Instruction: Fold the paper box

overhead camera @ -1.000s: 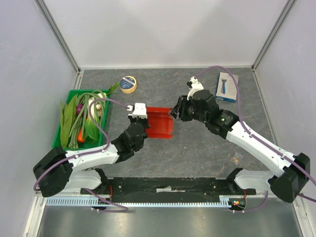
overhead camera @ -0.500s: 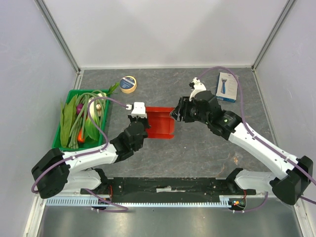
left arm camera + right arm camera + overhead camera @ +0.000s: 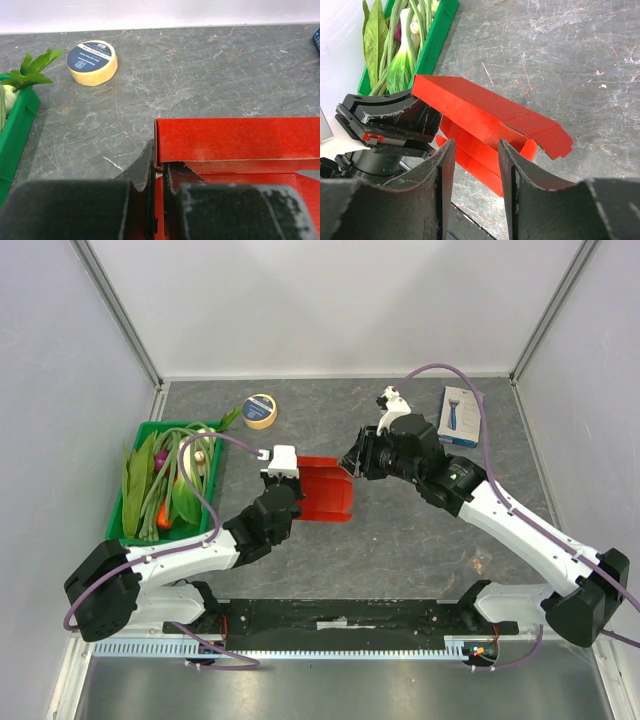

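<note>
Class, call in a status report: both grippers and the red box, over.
Left gripper shut on paper box. Right gripper open beside its right end. Tape roll, tray stand apart.

No text, brand or number can be read in any view.

The tape roll (image 3: 91, 61) carries a round dark-blue label (image 3: 90, 53) on its top face. The label bears several lines of white print, but the characters are too small and blurred to make out. In the top external view the same label shows only as a dark disc.

The white-and-blue retail box (image 3: 460, 416), at the far right of the table, shows a blue product picture on its face. Any lettering on it cannot be resolved.
</note>
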You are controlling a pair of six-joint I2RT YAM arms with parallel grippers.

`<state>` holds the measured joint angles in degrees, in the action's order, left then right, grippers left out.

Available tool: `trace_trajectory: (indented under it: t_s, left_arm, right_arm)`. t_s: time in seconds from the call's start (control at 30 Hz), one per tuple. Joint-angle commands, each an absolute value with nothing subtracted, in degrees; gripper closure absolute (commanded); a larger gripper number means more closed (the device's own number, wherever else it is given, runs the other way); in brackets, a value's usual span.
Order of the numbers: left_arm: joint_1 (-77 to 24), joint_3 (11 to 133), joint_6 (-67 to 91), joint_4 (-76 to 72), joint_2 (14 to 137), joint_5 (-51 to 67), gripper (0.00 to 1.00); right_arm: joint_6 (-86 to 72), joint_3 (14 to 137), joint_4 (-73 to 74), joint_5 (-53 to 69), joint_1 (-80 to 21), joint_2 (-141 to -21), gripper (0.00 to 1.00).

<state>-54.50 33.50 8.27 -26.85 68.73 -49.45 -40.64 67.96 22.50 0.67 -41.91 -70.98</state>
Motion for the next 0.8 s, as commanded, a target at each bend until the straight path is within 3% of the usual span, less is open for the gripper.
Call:
trace_trajectory:
  t_s: [0.0,0.77]
  left_arm:
    - [-54.93,35.77,11.16,-26.98,67.94,-51.68,0.98]
    - [-54.93,35.51,18.46,-22.77,65.48,-48.60,0.98]
  right_arm:
    - [-41.31,66.89,19.34,1.41,-42.19,-70.58,0.54]
    - [-51.15,61.00,10.99,1.49,-42.19,-71.19,0.55]
